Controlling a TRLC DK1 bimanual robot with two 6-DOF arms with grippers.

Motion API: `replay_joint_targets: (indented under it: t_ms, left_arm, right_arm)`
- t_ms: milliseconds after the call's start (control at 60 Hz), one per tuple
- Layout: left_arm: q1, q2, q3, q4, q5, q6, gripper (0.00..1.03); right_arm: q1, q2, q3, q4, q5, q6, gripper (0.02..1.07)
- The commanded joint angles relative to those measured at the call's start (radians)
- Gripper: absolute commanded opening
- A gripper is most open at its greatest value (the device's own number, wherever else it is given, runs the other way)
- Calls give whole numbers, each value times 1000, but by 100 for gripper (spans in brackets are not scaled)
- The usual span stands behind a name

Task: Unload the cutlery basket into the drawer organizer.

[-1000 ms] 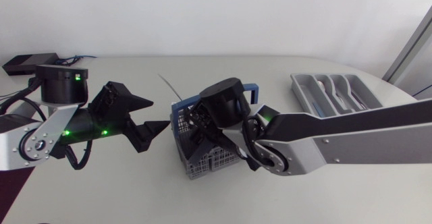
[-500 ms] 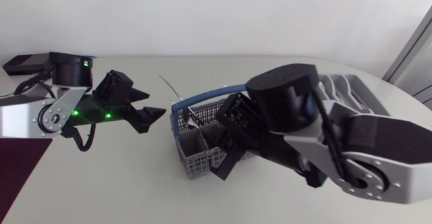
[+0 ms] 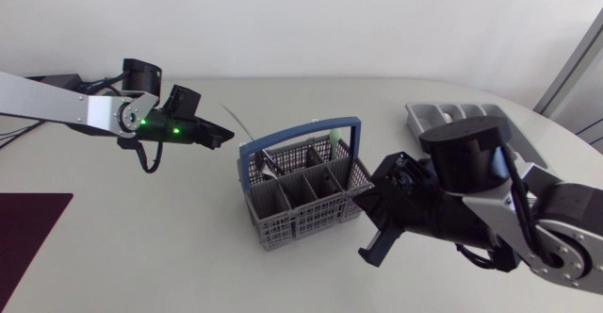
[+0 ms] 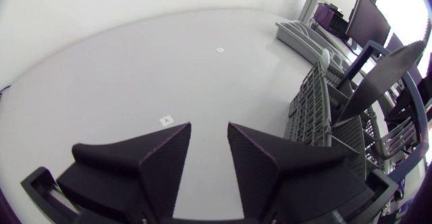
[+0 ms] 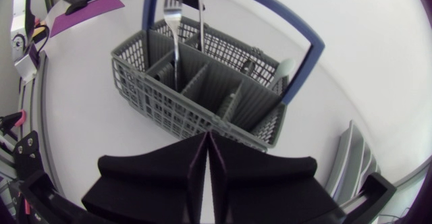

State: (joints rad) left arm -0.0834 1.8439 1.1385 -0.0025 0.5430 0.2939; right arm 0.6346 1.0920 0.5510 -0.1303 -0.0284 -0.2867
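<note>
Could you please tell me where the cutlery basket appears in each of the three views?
Head view: cutlery basket at the middle of the table.
Left wrist view: cutlery basket ahead of the left fingers, to one side.
Right wrist view: cutlery basket directly ahead of the right fingers.
Shared landmark: the grey drawer organizer.

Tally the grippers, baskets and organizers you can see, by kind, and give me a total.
Grippers: 2, the left gripper and the right gripper
Basket: 1
Organizer: 1
Total: 4
</note>
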Motion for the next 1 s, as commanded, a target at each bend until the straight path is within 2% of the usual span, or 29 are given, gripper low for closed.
replay_joint_targets:
  t_ms: [0, 100, 283, 533, 983]
  left_arm:
    - [-26, 29, 26, -11, 14, -21, 15]
    - [-53, 35, 21, -37, 23, -6, 10]
    - [-72, 18, 3, -139, 115, 80, 10]
    - [-78, -63, -95, -198, 172, 179, 10]
    - [-93, -261, -295, -232, 175, 252, 10]
  right_arm:
    - [-44, 68, -22, 34, -15, -22, 8]
    - [-70, 160, -14, 95, -13, -26, 8]
    - [-87, 296, 44, 182, 13, -26, 8]
    - [-96, 408, 150, 247, 24, -22, 8]
    - [-96, 646, 400, 281, 31, -12, 8]
